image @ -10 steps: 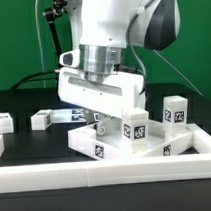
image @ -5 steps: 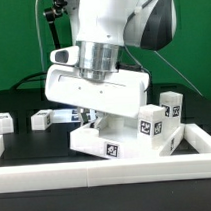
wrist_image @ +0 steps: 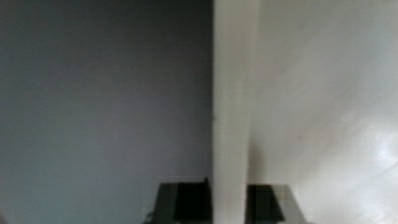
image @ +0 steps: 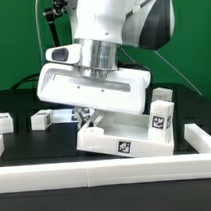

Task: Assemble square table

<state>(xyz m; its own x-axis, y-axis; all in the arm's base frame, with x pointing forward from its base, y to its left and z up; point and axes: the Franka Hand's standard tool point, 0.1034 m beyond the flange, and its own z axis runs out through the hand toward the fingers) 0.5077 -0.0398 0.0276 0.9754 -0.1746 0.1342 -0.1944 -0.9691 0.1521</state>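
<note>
Two small legs lie well to the left on the dark surface [image: 26,148], apart from each other: the far-left leg [image: 4,122] and the inner leg [image: 40,120]. From my seat the arm [image: 101,29] fills the middle of the exterior view, its broad white hand low over the tabletop [image: 100,141]. The tabletop sits right of centre, just behind the near rail [image: 107,173], with a black-and-white tag [image: 124,147] on the side facing the camera. An upright leg [image: 161,116] stands at the tabletop's right end. I cannot tell whether it rests on the tabletop or just behind it.

Both fingers of the claw [wrist_image: 222,200] show below the hand in the exterior view. In the wrist view I see its two dark fingers [wrist_image: 178,200] pressed close together with a thin white wall running straight between them. That wall reads as the tabletop's raised rim, so the claw is pinching the tabletop. The rest of the wrist view is blurred grey and white, too close to make out.
</note>
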